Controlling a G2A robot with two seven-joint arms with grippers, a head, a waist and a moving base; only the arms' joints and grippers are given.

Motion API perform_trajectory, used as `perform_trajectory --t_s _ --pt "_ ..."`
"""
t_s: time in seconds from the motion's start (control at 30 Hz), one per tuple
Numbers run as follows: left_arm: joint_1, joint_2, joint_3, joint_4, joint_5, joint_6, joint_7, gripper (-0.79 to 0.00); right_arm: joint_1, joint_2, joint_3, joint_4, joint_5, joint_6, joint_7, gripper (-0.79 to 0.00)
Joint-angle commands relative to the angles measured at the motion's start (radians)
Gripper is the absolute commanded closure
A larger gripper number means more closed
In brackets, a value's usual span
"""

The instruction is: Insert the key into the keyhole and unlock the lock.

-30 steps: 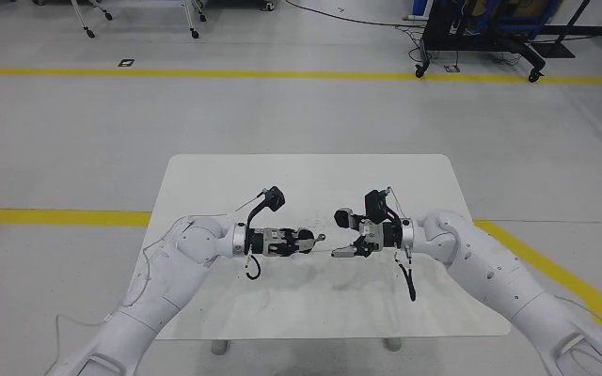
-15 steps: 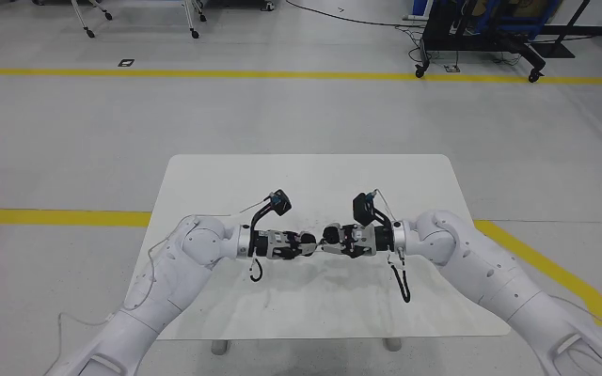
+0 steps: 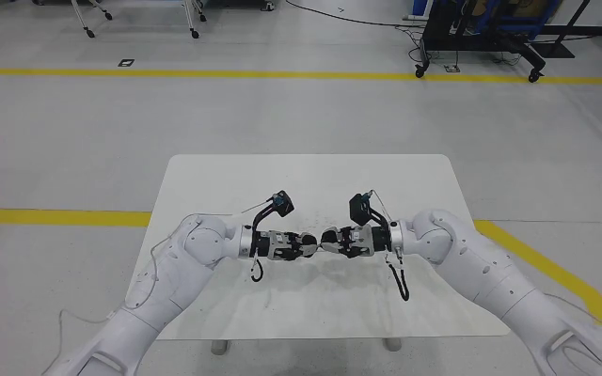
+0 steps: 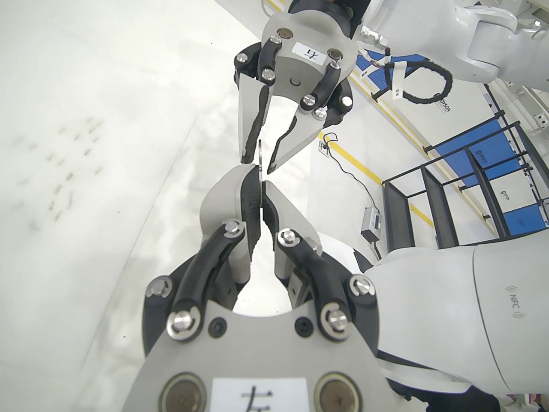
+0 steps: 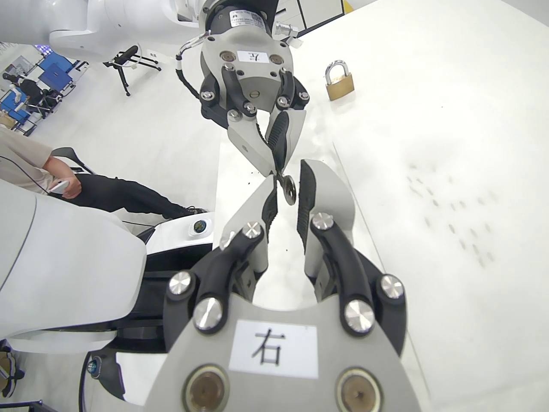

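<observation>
Key point(image 5: 288, 188) was pinched by its blade in my left gripper point(image 4: 261, 182), fingers pressed together on it | my right gripper point(image 5: 289, 172) stood partly spread around the key's round head, not closed on it | both met above mid-table point(image 3: 395, 179), well in from every edge | padlock point(image 5: 340, 83) lay on the tabletop, shackle closed, apart from both grippers.

- White counter point(image 3: 414, 179) under the left claw point(image 3: 308, 246) and right claw point(image 3: 331, 241), with faint dark specks point(image 5: 450, 225) on it beside them.
- Yellow floor lines point(image 3: 282, 72) well beyond both claws.
- Black wheeled rack point(image 3: 480, 38) on the floor, far past the right claw.
- Blue-panelled frame point(image 4: 480, 160) well behind the right claw.
</observation>
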Motion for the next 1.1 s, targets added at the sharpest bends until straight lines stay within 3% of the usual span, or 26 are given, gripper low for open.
perform_trajectory --t_s 0.0,0.53,0.57,0.6,0.63,0.67,0.9,1.0,1.07 --pt "-0.001 0.000 0.002 0.001 0.001 0.000 0.002 0.000 0.003 -0.004 -0.001 0.007 0.006 -0.008 0.004 0.000" --pt "-0.003 0.003 0.007 0.006 -0.004 0.000 0.029 0.000 -0.003 -0.019 -0.001 0.046 0.038 -0.038 0.010 0.000" --pt "-0.001 0.004 0.007 0.004 -0.004 0.000 0.032 -0.135 -0.003 -0.019 -0.001 0.049 0.039 -0.038 0.008 0.000" --pt "0.000 0.004 0.006 0.003 -0.003 -0.002 0.035 -0.394 -0.004 -0.019 -0.001 0.050 0.040 -0.038 0.007 0.000" --pt "0.002 0.005 0.005 0.003 -0.003 -0.003 0.039 -0.742 -0.005 -0.019 -0.001 0.052 0.042 -0.038 0.004 0.000" --pt "0.005 0.006 0.002 0.002 -0.007 -0.004 0.046 -0.785 -0.005 -0.019 -0.001 0.054 0.044 -0.038 0.002 0.000" --pt "0.028 0.018 -0.034 -0.007 -0.028 -0.022 0.087 -0.785 -0.029 0.000 0.026 0.051 0.055 -0.038 -0.054 0.000" --pt "0.051 0.024 -0.083 -0.013 -0.035 -0.008 0.194 -0.785 -0.049 0.016 0.049 0.045 0.044 -0.038 -0.092 0.000" --pt "0.051 0.024 -0.083 -0.013 -0.035 -0.008 0.194 -0.785 -0.064 0.029 0.072 0.034 0.035 -0.038 -0.145 0.000"
